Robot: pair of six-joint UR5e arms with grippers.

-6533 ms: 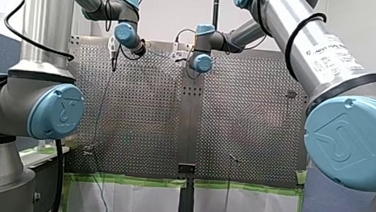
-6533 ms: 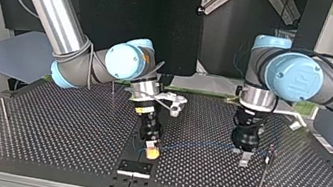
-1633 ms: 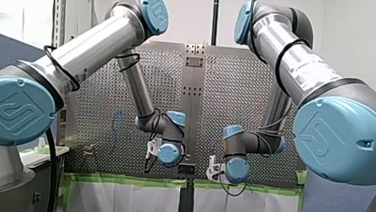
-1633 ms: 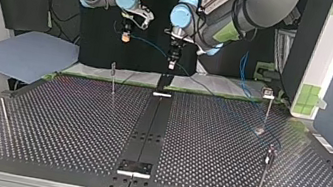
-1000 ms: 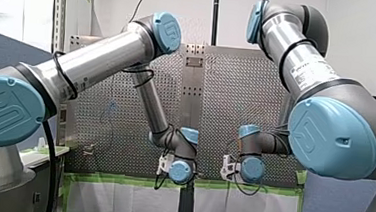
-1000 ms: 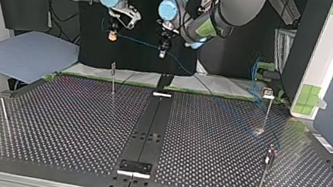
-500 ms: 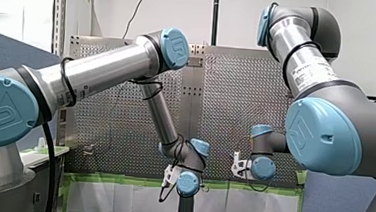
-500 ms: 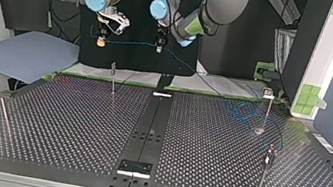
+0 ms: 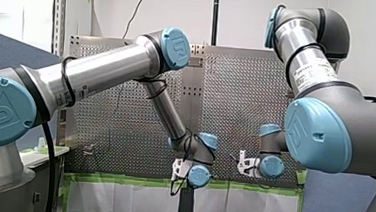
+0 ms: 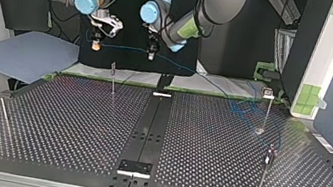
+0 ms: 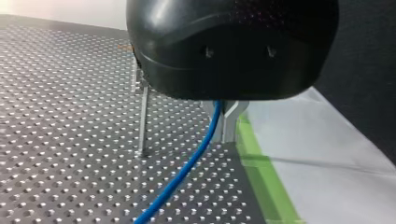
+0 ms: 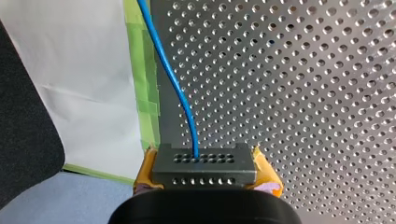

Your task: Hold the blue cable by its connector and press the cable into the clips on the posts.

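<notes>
Perforated table underneath: my right pincer clamps the connector, surely the firmest hold; my left pincer pinches the blue cable, likely light and floppy.

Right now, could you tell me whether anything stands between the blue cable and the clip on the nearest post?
Nothing visible does. In the top view the blue cable runs between my right gripper and my left gripper, with only open air down to the post below it in that view.

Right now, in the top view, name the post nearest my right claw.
The thin upright post at the view's left, just below my right claw; the others stand farther off.
</notes>
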